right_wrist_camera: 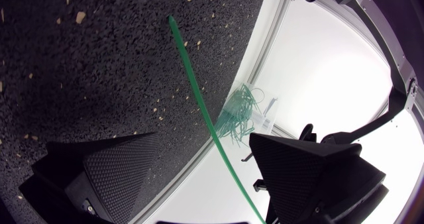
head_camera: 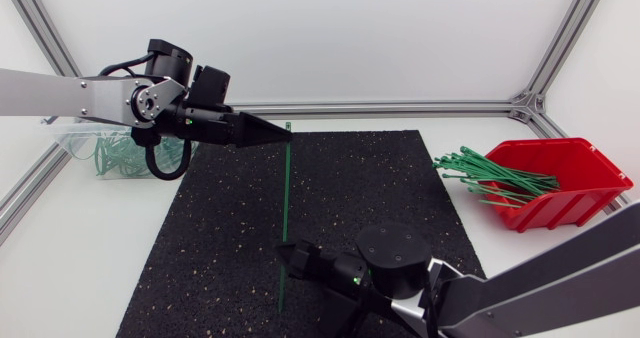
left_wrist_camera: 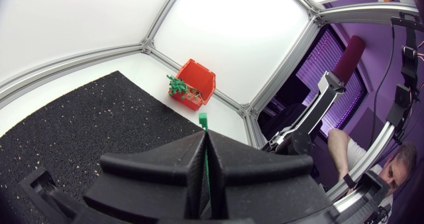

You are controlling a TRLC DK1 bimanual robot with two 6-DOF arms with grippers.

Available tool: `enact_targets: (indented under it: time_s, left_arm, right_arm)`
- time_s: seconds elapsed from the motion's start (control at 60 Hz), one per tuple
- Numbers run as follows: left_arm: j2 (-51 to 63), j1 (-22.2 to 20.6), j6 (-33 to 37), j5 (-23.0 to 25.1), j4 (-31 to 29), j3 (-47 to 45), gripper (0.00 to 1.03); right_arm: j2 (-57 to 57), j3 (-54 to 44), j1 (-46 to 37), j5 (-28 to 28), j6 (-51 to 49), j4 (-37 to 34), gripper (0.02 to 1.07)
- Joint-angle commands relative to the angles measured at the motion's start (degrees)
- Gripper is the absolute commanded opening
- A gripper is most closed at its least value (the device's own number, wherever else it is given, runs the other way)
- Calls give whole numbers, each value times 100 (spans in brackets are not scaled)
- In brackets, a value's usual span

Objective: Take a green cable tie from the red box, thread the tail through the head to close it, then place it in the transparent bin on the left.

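Note:
My left gripper is shut on a green cable tie just below its head, above the mat's far edge. In the left wrist view the tie's head sticks out past the closed fingertips. The tie runs straight toward the mat's near side. My right gripper stands open around its lower part. In the right wrist view the tie passes between the two spread fingers without touching either. The red box with several green ties is at the right. The transparent bin is at the left.
A black speckled mat covers the table's middle. Aluminium frame rails run along the back and sides. Several ties hang out over the red box's left rim. Closed green ties lie in the bin.

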Motion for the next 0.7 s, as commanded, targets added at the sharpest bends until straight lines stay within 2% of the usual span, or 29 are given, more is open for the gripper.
enact_targets:
  time_s: [0.0,0.283,0.383,0.683]
  left_arm:
    - [154,-41,134,66,-45,79,3]
    - [180,-84,125,66,-54,88,3]
    - [207,-93,134,66,-54,88,3]
    - [259,-120,125,66,-89,140,3]
  right_arm:
    - [-87,-90,140,63,312,20,102]
    - [71,-125,447,221,1129,56,102]
    - [124,-82,509,256,1367,64,98]
    - [326,-38,544,106,1577,73,96]
